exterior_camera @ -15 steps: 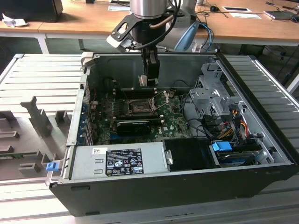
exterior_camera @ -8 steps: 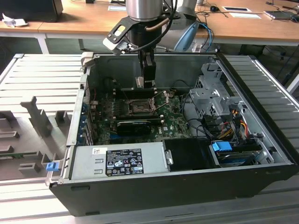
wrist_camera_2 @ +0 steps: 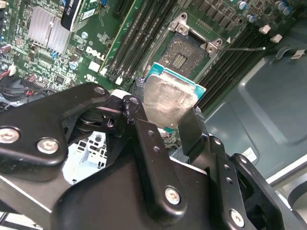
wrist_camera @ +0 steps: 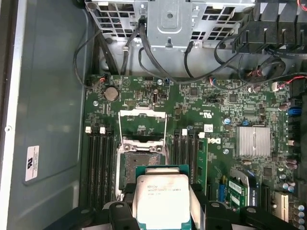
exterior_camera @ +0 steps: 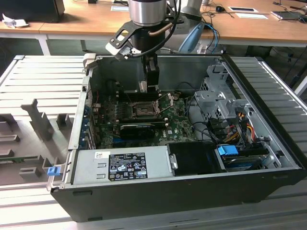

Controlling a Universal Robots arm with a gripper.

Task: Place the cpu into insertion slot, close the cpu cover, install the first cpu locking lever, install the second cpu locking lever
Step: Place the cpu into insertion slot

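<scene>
My gripper (exterior_camera: 149,86) hangs inside the open computer case, shut on the cpu (wrist_camera_2: 169,98), a pale silver square chip on a green base. The chip is tilted between the black fingers (wrist_camera_2: 139,120) and hovers just short of the insertion slot (wrist_camera_2: 184,53), not touching it. In the first wrist view the cpu (wrist_camera: 162,196) overlaps the near edge of the dark insertion slot (wrist_camera: 136,165). The cpu cover (wrist_camera: 142,113) is swung open, lying back beyond the socket. A thin wire locking lever (wrist_camera_2: 244,48) sticks out beside the socket. In the exterior view the insertion slot (exterior_camera: 143,110) lies a little below the gripper.
A long black card (exterior_camera: 136,128) lies just in front of the socket. Memory slots (wrist_camera: 100,158) flank it on both sides. A silver heat sink (wrist_camera: 253,141), a metal drive cage (exterior_camera: 216,96), cable bundles (exterior_camera: 230,127) and the power supply (exterior_camera: 120,165) crowd the case.
</scene>
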